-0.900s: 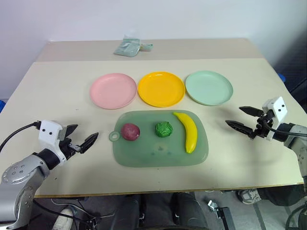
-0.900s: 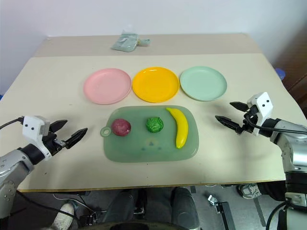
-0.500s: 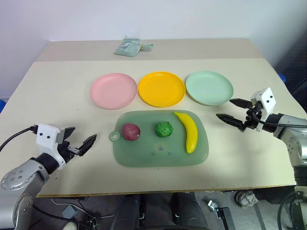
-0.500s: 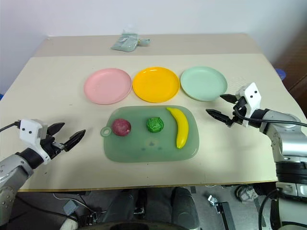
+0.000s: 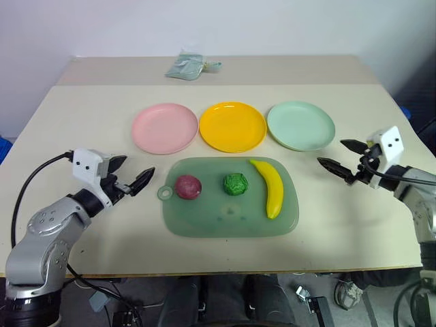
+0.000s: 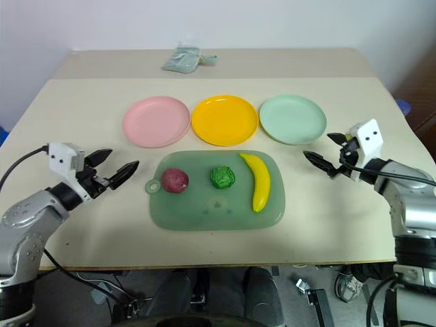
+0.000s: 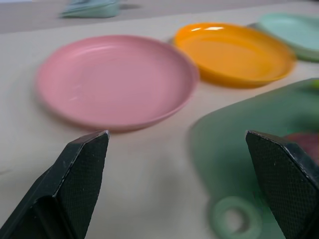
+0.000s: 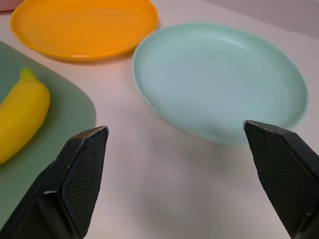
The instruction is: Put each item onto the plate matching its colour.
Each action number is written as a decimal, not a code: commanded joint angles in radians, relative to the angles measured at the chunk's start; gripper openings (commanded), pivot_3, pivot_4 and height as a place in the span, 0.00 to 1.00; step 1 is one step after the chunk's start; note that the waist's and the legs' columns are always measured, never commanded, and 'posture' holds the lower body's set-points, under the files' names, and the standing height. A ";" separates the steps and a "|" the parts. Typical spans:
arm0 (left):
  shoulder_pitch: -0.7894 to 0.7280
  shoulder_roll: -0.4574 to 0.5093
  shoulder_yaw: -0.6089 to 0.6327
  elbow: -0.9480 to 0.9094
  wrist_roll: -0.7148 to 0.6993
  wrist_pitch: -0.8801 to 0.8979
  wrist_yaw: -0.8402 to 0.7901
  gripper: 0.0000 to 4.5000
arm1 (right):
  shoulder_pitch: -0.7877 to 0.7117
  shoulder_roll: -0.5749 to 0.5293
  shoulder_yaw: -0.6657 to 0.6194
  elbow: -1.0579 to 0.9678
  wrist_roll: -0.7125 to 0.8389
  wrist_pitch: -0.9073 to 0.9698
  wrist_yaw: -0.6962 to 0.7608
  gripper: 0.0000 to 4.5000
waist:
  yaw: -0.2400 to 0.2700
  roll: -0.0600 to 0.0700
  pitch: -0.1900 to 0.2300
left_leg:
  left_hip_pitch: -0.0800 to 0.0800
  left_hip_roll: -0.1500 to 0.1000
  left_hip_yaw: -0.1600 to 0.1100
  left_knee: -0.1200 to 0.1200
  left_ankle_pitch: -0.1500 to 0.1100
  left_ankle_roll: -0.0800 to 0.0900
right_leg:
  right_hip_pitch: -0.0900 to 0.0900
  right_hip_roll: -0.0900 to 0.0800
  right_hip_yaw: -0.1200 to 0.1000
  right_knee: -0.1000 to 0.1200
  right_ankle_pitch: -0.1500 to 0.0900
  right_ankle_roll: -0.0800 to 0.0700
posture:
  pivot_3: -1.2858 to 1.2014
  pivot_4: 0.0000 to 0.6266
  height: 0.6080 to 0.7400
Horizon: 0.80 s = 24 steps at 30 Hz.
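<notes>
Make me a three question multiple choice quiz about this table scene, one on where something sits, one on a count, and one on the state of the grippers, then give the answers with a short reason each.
1. Where is the banana lying?
A. on the yellow plate
B. on the cutting board
C. on the bare table

2. How many round plates stand in the row behind the cutting board?
A. two
B. three
C. four

3. How do the two grippers stand?
A. both open and empty
B. left shut on the purple ball
C. right shut on the banana

Answers:
1. B, the banana lies at the board's right end beside the green ball.
2. B, there is a pink plate, a yellow plate and a mint green plate.
3. A, the left gripper and right gripper each show spread fingers with nothing between them.
</notes>
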 commanded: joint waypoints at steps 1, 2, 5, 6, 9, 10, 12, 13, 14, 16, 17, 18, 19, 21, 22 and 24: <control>-0.068 0.038 -0.056 0.017 -0.028 0.002 -0.100 1.00 | 0.052 -0.017 -0.078 -0.094 0.058 -0.002 0.031 0.99 | 0.000 0.000 0.000 | 0.000 0.000 0.000 0.000 0.000 0.000 | 0.000 0.000 0.000 0.000 0.000 0.000 | 0.52 0.24 1.00; -0.077 0.050 -0.071 0.028 -0.021 -0.004 -0.125 1.00 | 0.073 -0.012 -0.088 -0.114 0.069 0.001 0.035 0.99 | 0.000 0.000 0.000 | 0.000 0.000 0.000 0.001 0.000 0.000 | 0.000 0.001 0.000 0.000 0.000 0.000 | 0.52 0.24 1.00; -0.159 0.091 -0.177 0.065 0.023 -0.017 -0.211 1.00 | 0.162 -0.002 -0.100 -0.195 0.131 0.011 0.110 0.99 | 0.002 0.000 0.000 | 0.000 0.000 0.000 0.001 0.000 0.000 | 0.001 0.001 0.000 0.001 0.000 0.000 | 0.52 0.24 1.00; -0.181 0.104 -0.208 0.072 0.033 -0.021 -0.241 1.00 | 0.183 0.004 -0.096 -0.224 0.150 0.017 0.126 0.99 | 0.002 0.000 0.000 | 0.000 0.000 0.000 0.001 0.000 0.000 | 0.001 0.002 -0.001 0.001 0.000 0.000 | 0.52 0.24 1.00; -0.211 0.134 -0.282 0.096 0.082 -0.043 -0.301 1.00 | 0.221 0.018 -0.069 -0.293 0.169 0.028 0.135 0.99 | 0.000 0.000 0.000 | 0.000 0.000 0.000 0.002 0.000 0.001 | 0.001 0.002 0.000 0.001 0.000 0.000 | 0.52 0.24 1.00; -0.218 0.142 -0.312 0.105 0.114 -0.064 -0.314 1.00 | 0.228 0.024 -0.060 -0.304 0.168 0.028 0.133 0.99 | -0.002 0.000 0.000 | 0.000 0.000 0.000 0.002 0.000 0.001 | 0.001 0.002 0.000 0.001 0.000 0.000 | 0.52 0.24 1.00; -0.239 0.141 -0.358 0.129 0.151 -0.081 -0.331 1.00 | 0.238 0.040 -0.041 -0.313 0.160 0.020 0.124 0.99 | 0.000 0.000 0.000 | 0.001 0.001 0.000 0.002 0.000 0.001 | 0.001 0.003 0.000 0.001 0.000 0.000 | 0.52 0.24 1.00; -0.252 0.138 -0.376 0.144 0.165 -0.078 -0.335 1.00 | 0.241 0.049 -0.031 -0.312 0.152 0.012 0.119 0.99 | 0.000 0.000 0.000 | 0.001 0.001 0.000 0.002 0.000 0.001 | 0.001 0.003 0.000 0.001 0.000 0.000 | 0.52 0.24 1.00; -0.262 0.139 -0.392 0.159 0.182 -0.080 -0.340 1.00 | 0.242 0.056 -0.023 -0.312 0.145 0.007 0.115 0.99 | 0.001 0.000 0.000 | 0.001 0.001 0.000 0.002 0.000 0.001 | 0.001 0.003 0.000 0.001 0.000 0.000 | 0.52 0.24 1.00; -0.272 0.147 -0.426 0.191 0.229 -0.102 -0.351 1.00 | 0.245 0.063 -0.010 -0.320 0.141 0.005 0.113 0.99 | 0.003 0.000 0.000 | 0.000 0.001 0.000 0.003 0.000 0.001 | 0.002 0.002 0.000 0.001 0.000 0.000 | 0.52 0.24 1.00; -0.276 0.144 -0.430 0.204 0.242 -0.109 -0.351 0.94 | 0.248 0.065 -0.006 -0.331 0.147 0.010 0.113 1.00 | 0.003 0.000 0.000 | 0.000 0.001 0.000 0.004 0.000 0.001 | 0.002 0.002 0.000 0.001 0.000 0.000 | 0.52 0.24 1.00; -0.279 0.140 -0.428 0.213 0.246 -0.109 -0.348 0.88 | 0.250 0.066 -0.003 -0.342 0.153 0.017 0.114 1.00 | 0.003 0.000 0.000 | 0.000 0.000 0.000 0.004 -0.001 0.002 | 0.002 0.002 0.000 0.001 0.000 0.001 | 0.52 0.24 1.00; -0.280 0.136 -0.424 0.218 0.248 -0.112 -0.347 0.81 | 0.252 0.065 0.001 -0.353 0.158 0.024 0.115 1.00 | 0.002 0.000 0.000 | 0.000 0.001 0.000 0.004 -0.001 0.002 | 0.002 0.002 0.000 0.001 0.000 0.001 | 0.52 0.24 1.00; -0.278 0.129 -0.412 0.223 0.258 -0.127 -0.336 0.61 | 0.257 0.065 0.010 -0.378 0.160 0.035 0.112 1.00 | 0.002 0.000 0.000 | 0.000 0.001 0.000 0.004 0.000 0.002 | 0.002 0.003 0.000 0.001 0.000 0.001 | 0.52 0.24 1.00; -0.277 0.121 -0.399 0.228 0.257 -0.131 -0.327 0.56 | 0.259 0.065 0.016 -0.390 0.159 0.038 0.110 1.00 | 0.002 0.000 0.000 | 0.000 0.001 0.000 0.004 0.000 0.002 | 0.002 0.003 0.000 0.001 0.000 0.001 | 0.52 0.24 1.00; -0.284 0.084 -0.346 0.247 0.239 -0.163 -0.287 0.56 | 0.257 0.072 0.031 -0.419 0.161 0.051 0.096 1.00 | 0.003 0.000 0.000 | 0.000 0.001 0.000 0.004 0.000 0.002 | 0.002 0.002 0.000 0.001 0.000 0.001 | 0.52 0.24 1.00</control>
